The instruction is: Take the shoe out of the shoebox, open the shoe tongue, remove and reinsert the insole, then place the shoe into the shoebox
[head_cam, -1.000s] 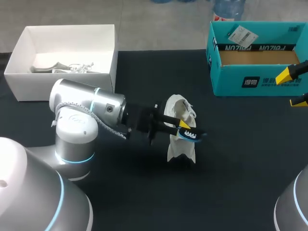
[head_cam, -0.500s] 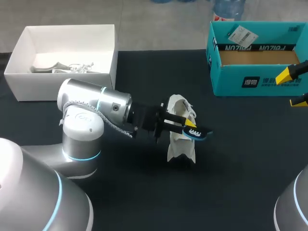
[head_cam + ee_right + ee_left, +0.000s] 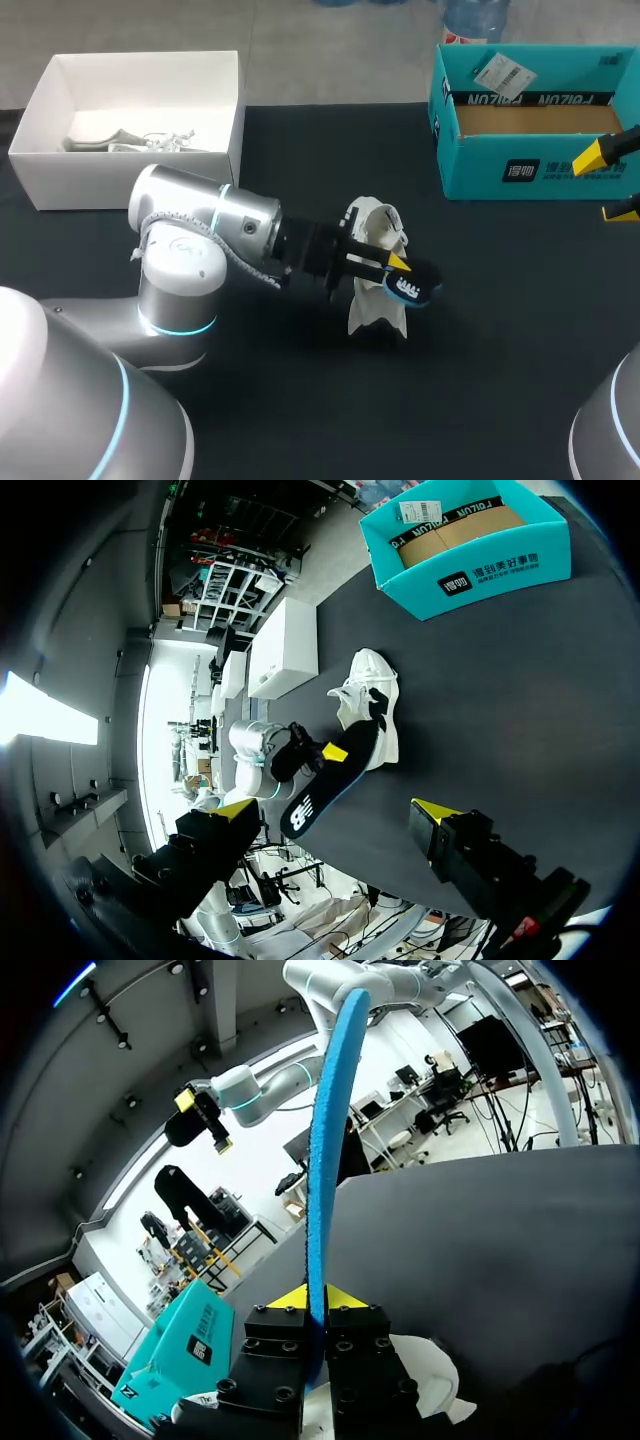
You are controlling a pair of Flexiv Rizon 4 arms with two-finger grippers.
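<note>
The left gripper (image 3: 393, 265) is pinched shut on the blue insole (image 3: 325, 1140), a thin foam strip held edge-on between its fingers, just beside the white sneaker (image 3: 377, 305). The sneaker stands on the table, well apart from the teal shoebox (image 3: 480, 172). The right gripper (image 3: 608, 180) is spread wide and empty, far from the sneaker and by the shoebox. The insole looks light and floppy — probably best pinched near one end and fed in gently.
</note>
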